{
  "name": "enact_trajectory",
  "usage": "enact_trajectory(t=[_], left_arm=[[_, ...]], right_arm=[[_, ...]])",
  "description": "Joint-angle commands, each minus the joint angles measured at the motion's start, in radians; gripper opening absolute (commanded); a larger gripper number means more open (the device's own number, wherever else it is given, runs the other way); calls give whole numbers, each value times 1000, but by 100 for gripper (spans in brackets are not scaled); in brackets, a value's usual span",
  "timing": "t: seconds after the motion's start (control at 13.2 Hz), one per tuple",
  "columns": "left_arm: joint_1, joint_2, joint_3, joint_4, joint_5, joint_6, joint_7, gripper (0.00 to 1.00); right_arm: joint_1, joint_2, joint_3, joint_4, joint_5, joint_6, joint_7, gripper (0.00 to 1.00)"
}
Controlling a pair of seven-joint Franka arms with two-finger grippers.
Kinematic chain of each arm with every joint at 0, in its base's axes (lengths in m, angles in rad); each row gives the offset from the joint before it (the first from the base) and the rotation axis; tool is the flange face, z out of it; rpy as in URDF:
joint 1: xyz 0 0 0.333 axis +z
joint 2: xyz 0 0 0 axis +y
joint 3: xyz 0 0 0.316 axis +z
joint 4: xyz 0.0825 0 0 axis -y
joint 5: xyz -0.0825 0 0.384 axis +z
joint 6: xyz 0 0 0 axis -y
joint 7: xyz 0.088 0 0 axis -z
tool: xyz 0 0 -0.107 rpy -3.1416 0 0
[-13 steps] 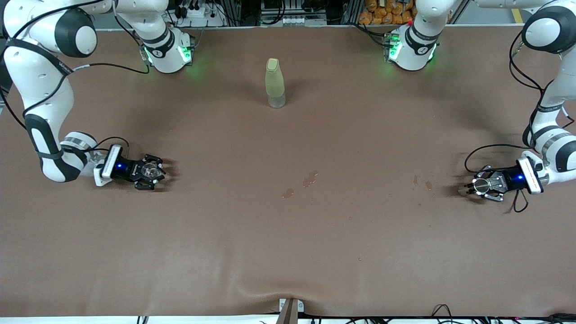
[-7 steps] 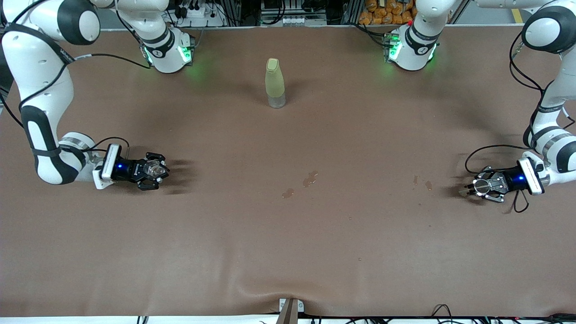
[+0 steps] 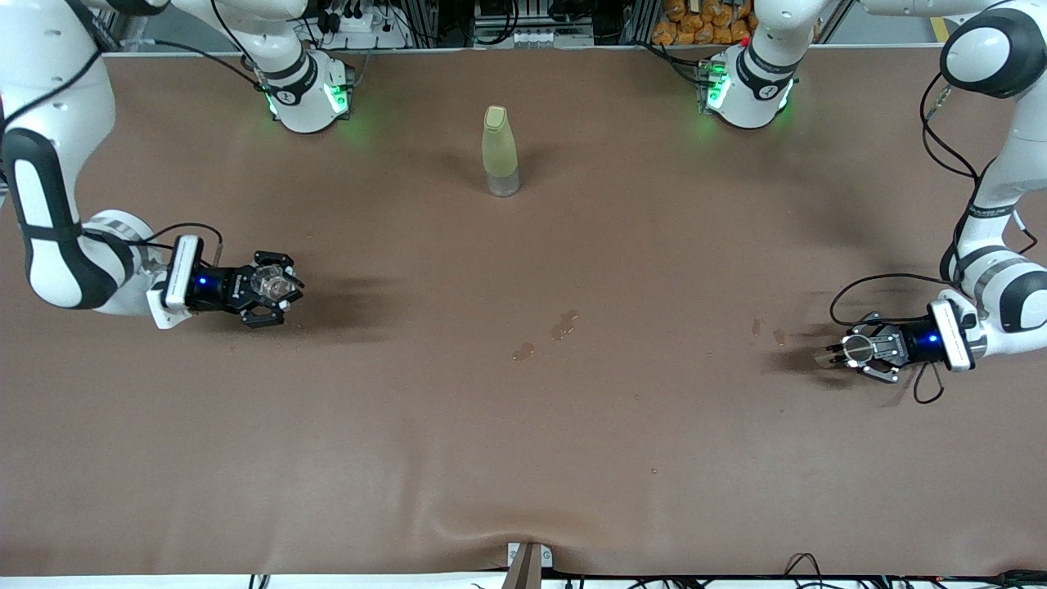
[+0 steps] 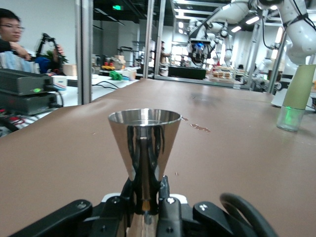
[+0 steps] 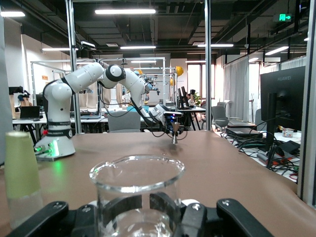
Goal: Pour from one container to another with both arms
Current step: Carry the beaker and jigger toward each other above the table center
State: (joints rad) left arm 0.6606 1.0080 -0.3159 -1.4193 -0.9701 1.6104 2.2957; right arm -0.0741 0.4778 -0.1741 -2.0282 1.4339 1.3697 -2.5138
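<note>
The tiny silver metal cup (image 3: 856, 349) stands upright in my left gripper (image 3: 851, 353), which is shut on its narrow body and hangs low over the table (image 3: 523, 458) at the left arm's end. In the left wrist view the cup (image 4: 144, 143) rises from between the jaws of my left gripper (image 4: 148, 200). My right gripper (image 3: 274, 288) is shut on the small clear glass cup (image 3: 269, 283) and hangs over the right arm's end of the table. The right wrist view has this glass cup (image 5: 137, 190) upright in my right gripper (image 5: 158, 210).
A tall yellow-green bottle (image 3: 500, 151) stands mid-table, nearer the bases than both grippers. Small wet spots (image 3: 563, 325) mark the cloth in the middle, with more spots (image 3: 767, 332) close to my left gripper. A black cable (image 3: 924, 388) loops beneath the left wrist.
Both grippers have risen off the table with their cups, and their shadows have stretched toward the middle. The left gripper has also shifted a little toward the table's centre.
</note>
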Motion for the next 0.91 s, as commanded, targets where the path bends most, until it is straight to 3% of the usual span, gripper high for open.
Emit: enact_trajectory(t=[0.0, 0.45, 0.83], left_arm=[[-90, -29, -11, -17, -71, 72, -4, 0], [-246, -14, -12, -20, -241, 169, 60, 0], [-444, -16, -12, -32, -447, 285, 126, 0]], right_arm=[[62, -123, -37, -78, 23, 28, 114, 0], [137, -320, -77, -138, 23, 97, 340, 0], [163, -349, -77, -158, 23, 115, 374, 0]])
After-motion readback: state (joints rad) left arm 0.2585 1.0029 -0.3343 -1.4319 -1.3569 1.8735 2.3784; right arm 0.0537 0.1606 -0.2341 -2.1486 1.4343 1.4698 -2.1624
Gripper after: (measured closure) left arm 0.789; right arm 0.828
